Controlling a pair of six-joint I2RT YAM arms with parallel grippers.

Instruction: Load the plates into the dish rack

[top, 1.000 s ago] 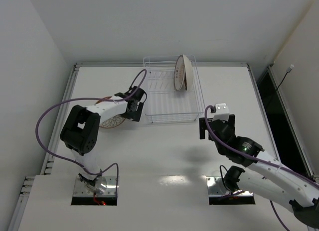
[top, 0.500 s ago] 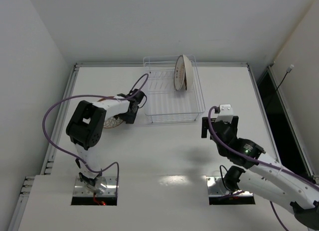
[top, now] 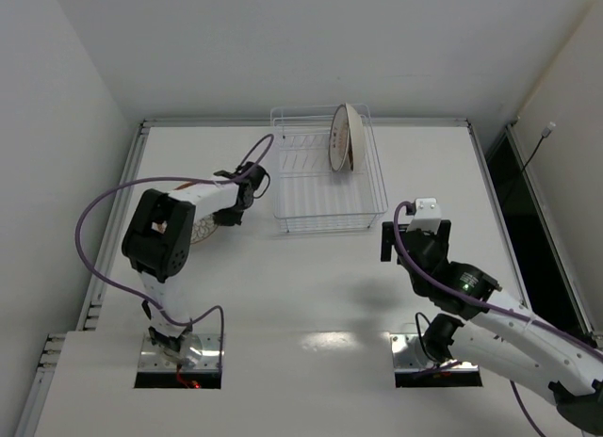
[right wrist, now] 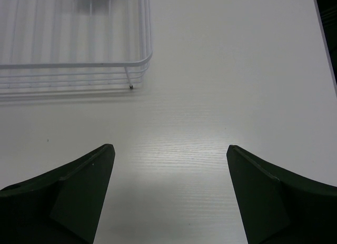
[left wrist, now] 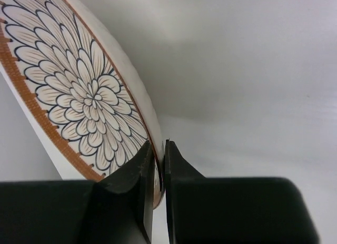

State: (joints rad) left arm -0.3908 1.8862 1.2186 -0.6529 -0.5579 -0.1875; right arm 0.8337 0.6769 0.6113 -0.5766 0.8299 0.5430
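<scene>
A plate (left wrist: pixel 79 86) with a dark-outlined cream petal pattern and an orange band fills the left of the left wrist view, tilted. My left gripper (left wrist: pixel 159 145) is shut on its near rim, one finger on each face. From above, that plate (top: pixel 200 234) shows only as a sliver under the left arm, left of the dish rack (top: pixel 325 173), with the left gripper (top: pixel 227 213) over it. Two plates (top: pixel 344 138) stand on edge at the rack's far right. My right gripper (right wrist: pixel 169 148) is open over bare table, near the rack's front right corner (right wrist: pixel 131 65), holding nothing.
The white table has a raised rail along its left edge (top: pixel 127 192) and back edge. A dark gap runs along the right side (top: pixel 513 202). The left arm's purple cable (top: pixel 104 206) loops out to the left.
The left gripper has closed onto the plate's rim and its wrist has shifted slightly left. The right gripper has barely moved and stayed open.
</scene>
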